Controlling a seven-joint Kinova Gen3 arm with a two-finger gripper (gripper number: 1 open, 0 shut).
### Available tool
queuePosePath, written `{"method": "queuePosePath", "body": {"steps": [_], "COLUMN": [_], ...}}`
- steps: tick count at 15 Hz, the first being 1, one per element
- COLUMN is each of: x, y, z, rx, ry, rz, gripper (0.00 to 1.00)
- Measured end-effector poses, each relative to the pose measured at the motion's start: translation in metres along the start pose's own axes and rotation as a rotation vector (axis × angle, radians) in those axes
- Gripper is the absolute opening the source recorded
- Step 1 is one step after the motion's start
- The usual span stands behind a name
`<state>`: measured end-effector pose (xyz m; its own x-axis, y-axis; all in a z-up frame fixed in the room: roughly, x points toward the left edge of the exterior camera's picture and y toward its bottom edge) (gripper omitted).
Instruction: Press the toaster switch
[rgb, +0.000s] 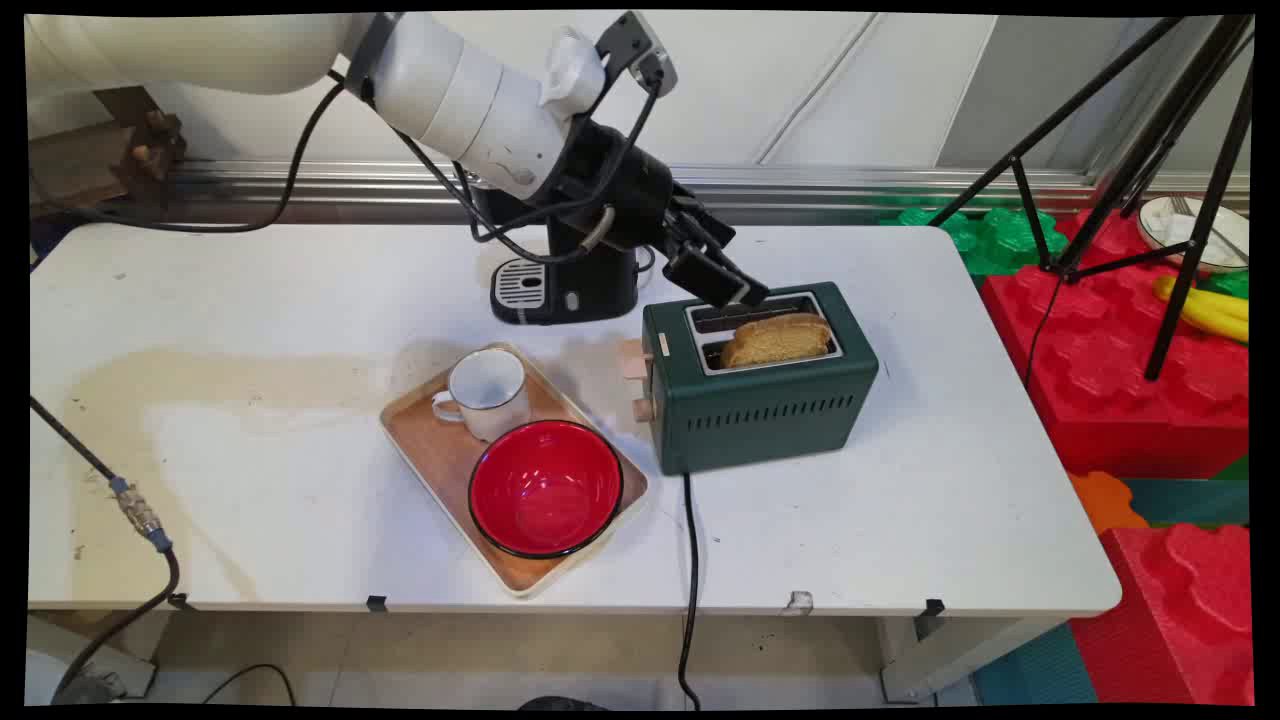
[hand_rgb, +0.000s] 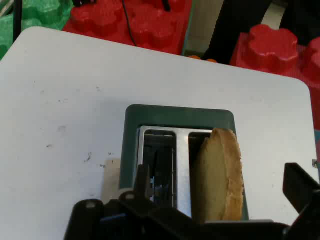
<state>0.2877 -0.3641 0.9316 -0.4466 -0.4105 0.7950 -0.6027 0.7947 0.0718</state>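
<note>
Coffee machine (rgb: 565, 285): upper body is hidden behind the arm in the main view; only its base and drip grille are seen. Toaster (hand_rgb: 150, 120): near end is cut off by the bottom edge in the hand view and partly covered by the end effector (hand_rgb: 215, 220) linkage. Bread slice (hand_rgb: 218, 175): lower part is sunk in the slot, unseen. End effector finger spacing is not resolved in either view.

I see the toaster (rgb: 762, 400) right of the tray (rgb: 425, 455), with a slice of bread (rgb: 776, 339) in its near slot. On the tray, the cup (rgb: 487, 392) stands behind the bowl (rgb: 545, 487). The coffee machine (rgb: 560, 285) sits behind both, and the gripper (rgb: 728, 285) hangs over the toaster's far slot.
</note>
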Motion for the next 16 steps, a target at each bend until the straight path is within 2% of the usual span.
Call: {"method": "queuePosePath", "body": {"steps": [4, 8, 16], "x": [-0.007, -0.024, -0.065], "y": [0.003, 0.007, 0.002], "z": [-0.01, -0.027, -0.062], "rx": [-0.007, -0.001, 0.023], "ry": [0.034, 0.054, 0.052], "rz": [-0.034, -0.062, -0.031], "gripper": [1.0, 1.0, 1.0]}}
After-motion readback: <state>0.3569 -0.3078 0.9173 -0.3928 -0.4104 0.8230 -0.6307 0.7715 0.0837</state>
